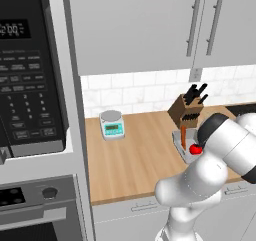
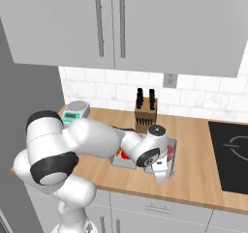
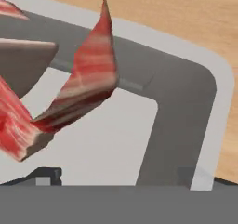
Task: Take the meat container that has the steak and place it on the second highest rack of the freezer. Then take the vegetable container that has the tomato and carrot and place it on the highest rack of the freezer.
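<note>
A home kitchen: wooden surface (image 1: 135, 160) under grey cupboards (image 1: 135, 25), tiled wall (image 2: 203, 99), microwave (image 1: 30, 75) over oven (image 1: 35, 205), knife block (image 2: 145, 112), scale (image 1: 112, 124), hob (image 2: 231, 152).

The microwave (image 1: 30, 70) display shows digits, seemingly "200".
</note>
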